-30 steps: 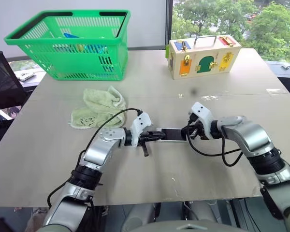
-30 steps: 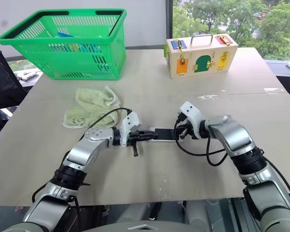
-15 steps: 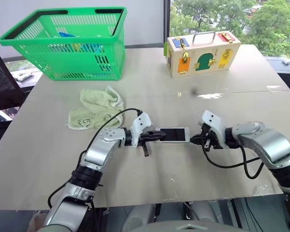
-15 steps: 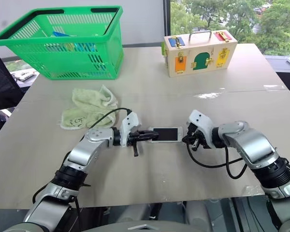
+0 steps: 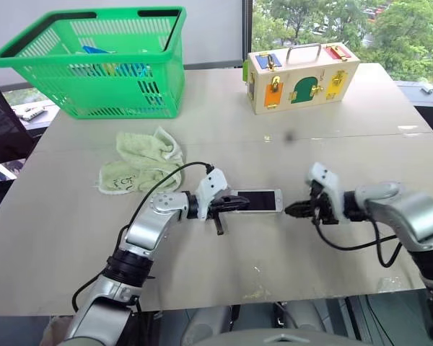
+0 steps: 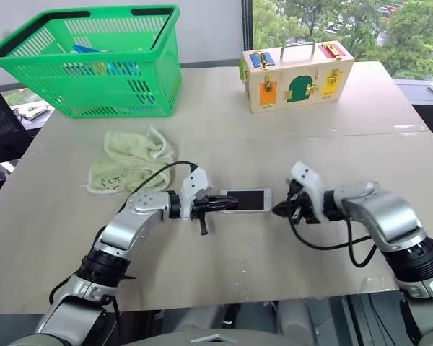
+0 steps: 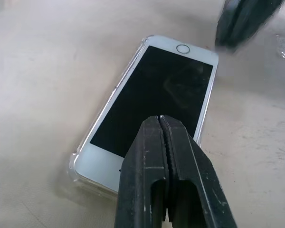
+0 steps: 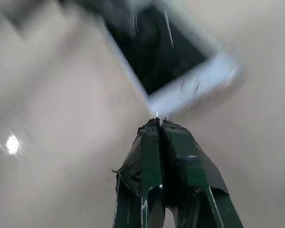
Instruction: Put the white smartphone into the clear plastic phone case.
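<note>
**Phone lies in its case on the desk between 2 closed tools**

The white smartphone (image 5: 258,201) lies flat, screen up, on the desk (image 5: 224,130), roughly midway between the left and right edges and nearer the front edge than the back. In the left wrist view a thin glossy rim of the clear plastic phone case (image 7: 77,161) runs around the phone's corner and long side, so the phone sits inside the shell. Its home button end points toward the desk's right edge.

The left tool (image 5: 234,202) has its 2 black fingers pressed together with nothing between them; their tips rest over the phone's left end, above the black screen. Whether they press on the glass cannot be told. The right tool (image 5: 292,210) also has its fingers together, gripping nothing. It points at the phone's right end and stands just beside it, with a small gap of bare desk between.

Toward the back left corner stands a green basket (image 5: 94,61) with some blue and yellow items inside. Near the back edge, right of the middle, stands a wooden latch box (image 5: 303,77) with coloured doors and a wire handle. A pale green cloth (image 5: 141,162) lies crumpled between the basket and the left arm, well apart from the phone.
</note>
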